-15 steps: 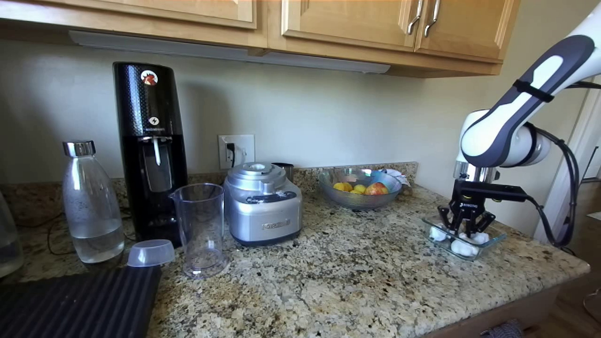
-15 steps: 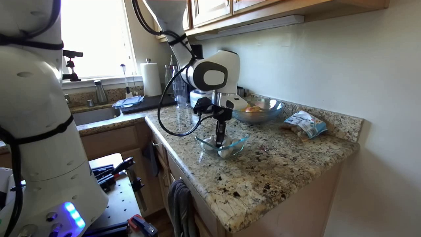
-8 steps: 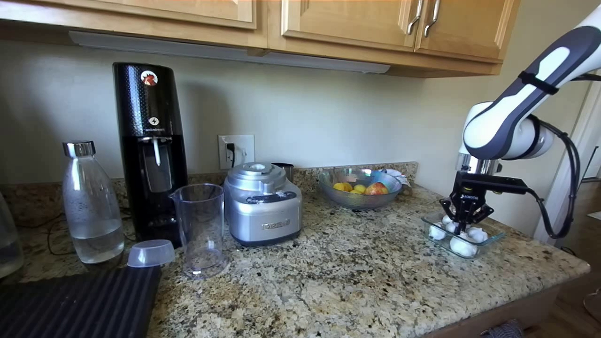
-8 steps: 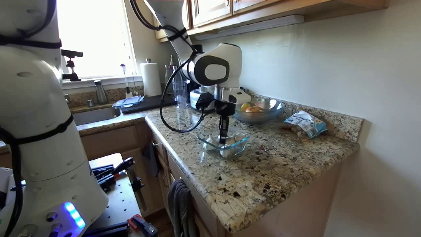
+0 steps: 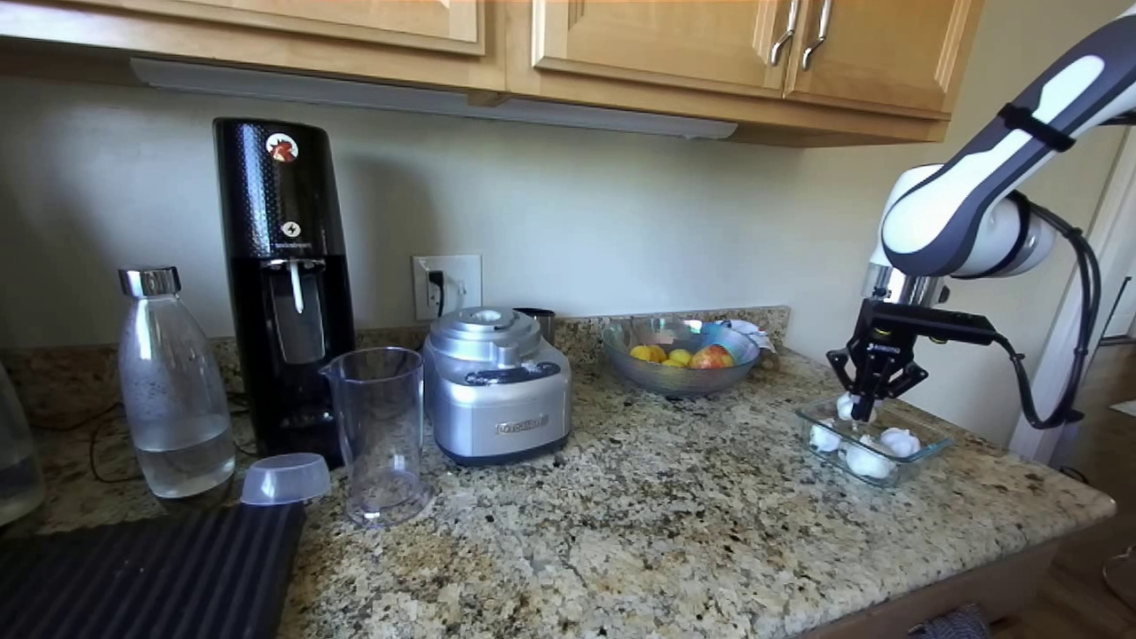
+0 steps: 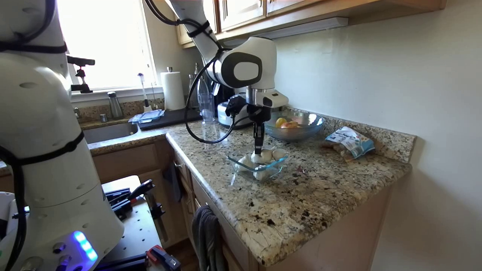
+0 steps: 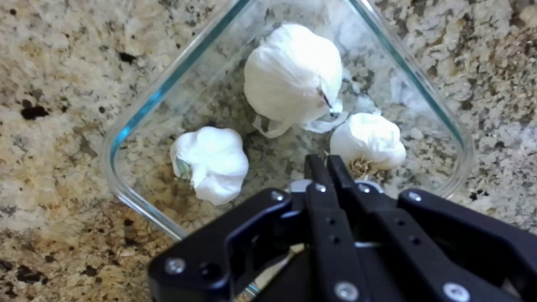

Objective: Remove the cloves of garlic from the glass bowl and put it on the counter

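Inside the glass bowl (image 7: 155, 97), white, knobbly, papery-skinned garlic bulbs (image 7: 292, 73) near empty, tightly closed jaws.

From afar I see a glossy granite counter (image 6: 320, 192), smooth glass bowl (image 7: 155, 96) near its edge, papery garlic (image 7: 291, 79) inside, cloth towel (image 6: 206, 233) below that edge.

Passage: broad bare worktop (image 5: 683, 515) between food processor (image 5: 501, 399) and glass bowl (image 7: 155, 97). Access: glass bowl open-topped; fingers (image 7: 337, 167), together, over it. Obstructions: glass bowl's rim, encircling garlic bulbs (image 7: 293, 75); fruit bowl (image 5: 683, 380), back, near wall (image 5: 532, 204); cabinets (image 5: 674, 49), overhead; snack bag (image 6: 350, 141), rear of worktop; hanging cable loop (image 5: 1090, 293), beside arm (image 5: 941, 217).
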